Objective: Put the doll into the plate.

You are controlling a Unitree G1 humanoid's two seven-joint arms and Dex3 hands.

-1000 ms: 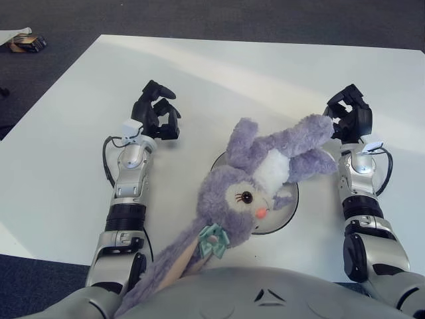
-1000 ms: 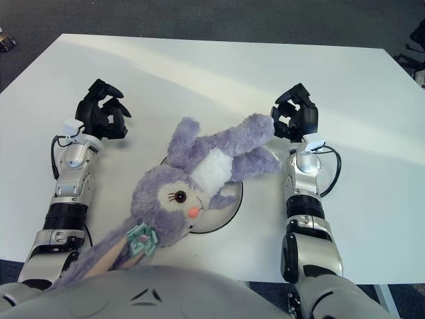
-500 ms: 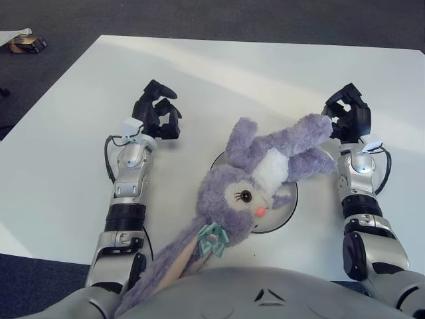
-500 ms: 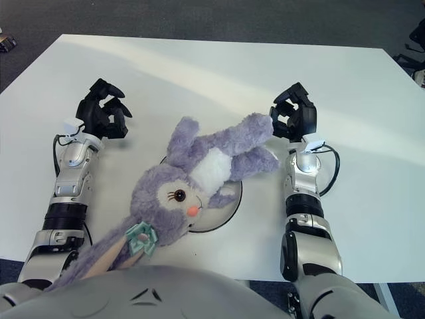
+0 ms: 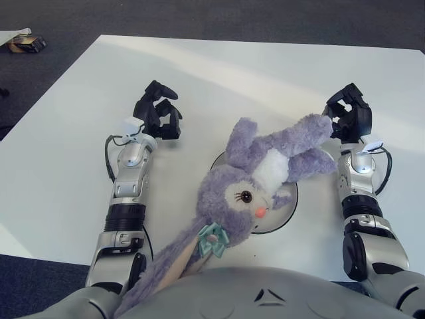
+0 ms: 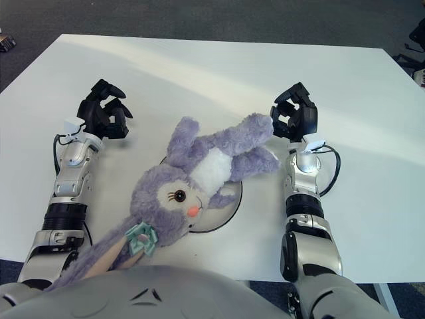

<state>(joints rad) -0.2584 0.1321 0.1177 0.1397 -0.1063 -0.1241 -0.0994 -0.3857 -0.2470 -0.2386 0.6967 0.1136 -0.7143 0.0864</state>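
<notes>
I see a white table [image 5: 265,73] w/ dark grey carpet floor [image 5: 199,16] around its far and left sides. Far left on the floor, a small brown-and-black box [image 5: 26,44] beside sth white, too small to ID. Far right, a dark object [image 6: 418,33] at the edge.

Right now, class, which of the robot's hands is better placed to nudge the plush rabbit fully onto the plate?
The right hand, probably. It sits beside the plush rabbit's raised limb above the plate, while the left hand hovers apart over the table.
</notes>
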